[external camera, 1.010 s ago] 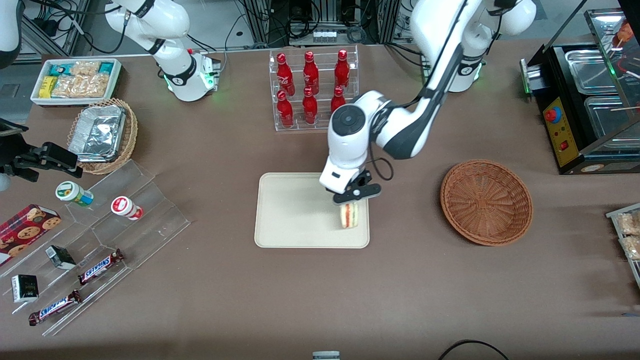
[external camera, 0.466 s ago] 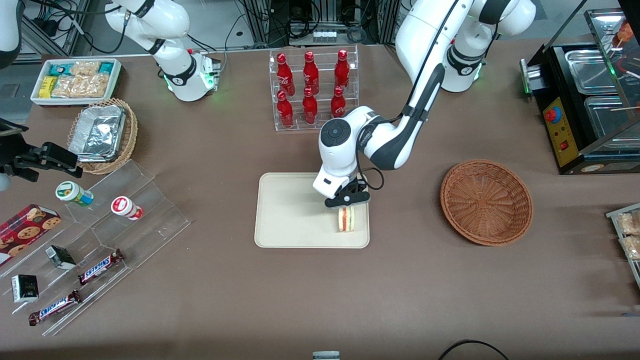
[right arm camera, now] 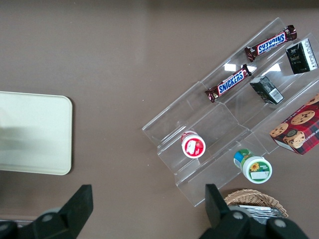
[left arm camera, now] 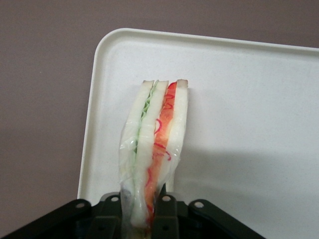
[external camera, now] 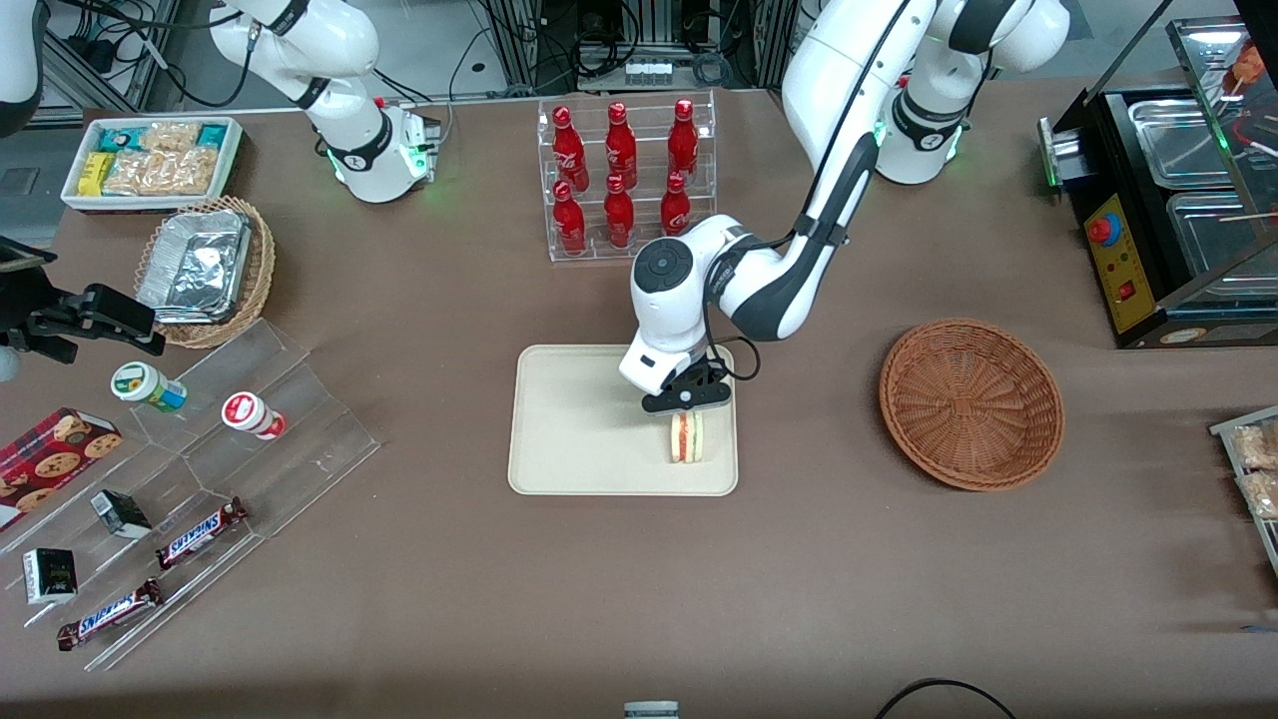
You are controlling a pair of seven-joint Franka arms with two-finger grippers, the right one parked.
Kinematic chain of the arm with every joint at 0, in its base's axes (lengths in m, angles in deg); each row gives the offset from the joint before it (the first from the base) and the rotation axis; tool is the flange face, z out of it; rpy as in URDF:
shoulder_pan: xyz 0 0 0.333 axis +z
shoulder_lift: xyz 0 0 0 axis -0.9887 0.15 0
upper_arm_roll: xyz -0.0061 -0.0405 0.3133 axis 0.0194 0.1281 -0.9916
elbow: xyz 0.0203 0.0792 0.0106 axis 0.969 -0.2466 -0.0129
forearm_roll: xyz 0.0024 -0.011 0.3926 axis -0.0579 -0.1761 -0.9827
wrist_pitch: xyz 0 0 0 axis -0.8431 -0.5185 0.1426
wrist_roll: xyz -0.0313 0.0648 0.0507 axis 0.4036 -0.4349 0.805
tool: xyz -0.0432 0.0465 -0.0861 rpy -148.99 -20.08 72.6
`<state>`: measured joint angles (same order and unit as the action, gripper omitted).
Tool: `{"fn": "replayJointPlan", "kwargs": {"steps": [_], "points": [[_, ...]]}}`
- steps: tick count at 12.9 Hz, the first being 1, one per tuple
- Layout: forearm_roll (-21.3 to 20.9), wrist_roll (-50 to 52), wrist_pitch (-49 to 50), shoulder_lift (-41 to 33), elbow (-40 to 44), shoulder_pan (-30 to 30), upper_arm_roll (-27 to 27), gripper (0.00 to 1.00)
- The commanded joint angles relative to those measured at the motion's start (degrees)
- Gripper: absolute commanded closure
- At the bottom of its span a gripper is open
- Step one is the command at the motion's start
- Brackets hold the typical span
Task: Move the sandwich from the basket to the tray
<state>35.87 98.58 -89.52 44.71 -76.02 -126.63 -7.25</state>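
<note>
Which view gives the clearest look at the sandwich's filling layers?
The left wrist view: the sandwich fills it, green and red layers distinct, its end between the pincer's fingers, over the tray. The front view shows it small beneath the pincer. The right wrist view shows no sandwich, only part of the tray.

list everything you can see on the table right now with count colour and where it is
sandwich: 1, white bread with red and green filling, held on edge over the tray
tray: 1, cream, mid-table
basket: 1, reddish-brown wicker, toward the working arm's end
bottles: 6, red, in a clear rack farther from the camera than the tray
foil container: 1, silver, in a tan wicker basket
snack bin: 1, white, toward the parked arm's end
Snickers bars: 2, brown, on a clear stepped stand
cookie box: 1, red, beside that stand
gripper: 1, black, above the tray, fingers shut on the sandwich
</note>
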Motion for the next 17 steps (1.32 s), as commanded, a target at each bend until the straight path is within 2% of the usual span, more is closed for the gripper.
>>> {"fn": "replayJointPlan", "kwargs": {"steps": [1, 5, 10, 14, 17], "points": [[-1.1, 2.4, 1.8, -1.2, 1.4, -0.5, -0.7, 0.00], [-0.6, 5.3, 5.4, -6.7, 2.1, 0.0, -0.9, 0.00], [-0.6, 4.5, 21.7, -21.9, 1.0, 0.6, -1.4, 0.00], [0.5, -3.3, 28.3, -33.2, -2.9, 6.4, -1.6, 0.00], [3.6, -16.6, 31.9, -40.1, -6.1, 14.8, -1.6, 0.00]]}}
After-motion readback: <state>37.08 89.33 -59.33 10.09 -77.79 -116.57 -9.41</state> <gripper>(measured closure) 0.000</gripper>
